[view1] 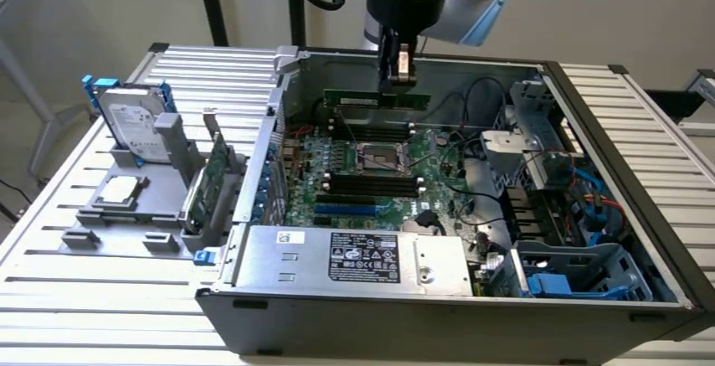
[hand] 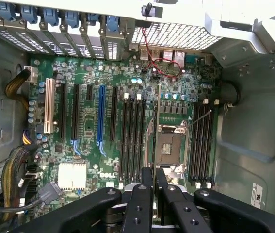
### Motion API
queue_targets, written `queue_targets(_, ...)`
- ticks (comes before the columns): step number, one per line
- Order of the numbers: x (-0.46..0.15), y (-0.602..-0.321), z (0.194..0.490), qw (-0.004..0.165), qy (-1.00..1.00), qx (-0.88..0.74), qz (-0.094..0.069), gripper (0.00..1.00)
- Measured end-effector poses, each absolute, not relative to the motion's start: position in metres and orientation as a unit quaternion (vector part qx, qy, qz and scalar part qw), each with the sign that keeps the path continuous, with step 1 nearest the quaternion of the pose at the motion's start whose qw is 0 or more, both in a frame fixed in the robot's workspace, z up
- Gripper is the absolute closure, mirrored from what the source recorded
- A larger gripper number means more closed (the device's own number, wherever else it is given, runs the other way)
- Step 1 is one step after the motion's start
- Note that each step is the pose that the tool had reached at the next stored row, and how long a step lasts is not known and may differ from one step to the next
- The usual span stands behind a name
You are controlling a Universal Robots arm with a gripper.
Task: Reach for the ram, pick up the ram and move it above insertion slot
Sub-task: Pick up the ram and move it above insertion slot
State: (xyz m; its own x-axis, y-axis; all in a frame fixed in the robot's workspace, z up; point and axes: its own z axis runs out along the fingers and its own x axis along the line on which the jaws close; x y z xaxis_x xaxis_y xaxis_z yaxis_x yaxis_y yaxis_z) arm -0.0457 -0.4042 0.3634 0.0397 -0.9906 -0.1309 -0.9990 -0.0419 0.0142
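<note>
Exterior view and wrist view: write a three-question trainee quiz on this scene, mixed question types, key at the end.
1. True or false: the tool grips the ram over the open computer case.
2. The hard drive stands: A) inside the case; B) in the grey holder outside the case, on the exterior view's left; C) in the tool.
3. Fill in: among the motherboard's black expansion slots, one long slot is coloured ___.

Key: 1 true; 2 B; 3 blue.

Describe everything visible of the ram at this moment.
The ram is a long, thin green circuit-board stick, held level and on edge above the open computer case's motherboard. The gripper is shut on it near its middle, so it hangs clear of the board near the back of the case. Its chips cannot be made out.
</note>
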Motion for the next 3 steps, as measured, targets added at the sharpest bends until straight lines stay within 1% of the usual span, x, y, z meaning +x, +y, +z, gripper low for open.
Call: queue_targets(3,-0.0457,-0.4042,0.3634,0.04,0.691,-0.72,0.052,0.85)
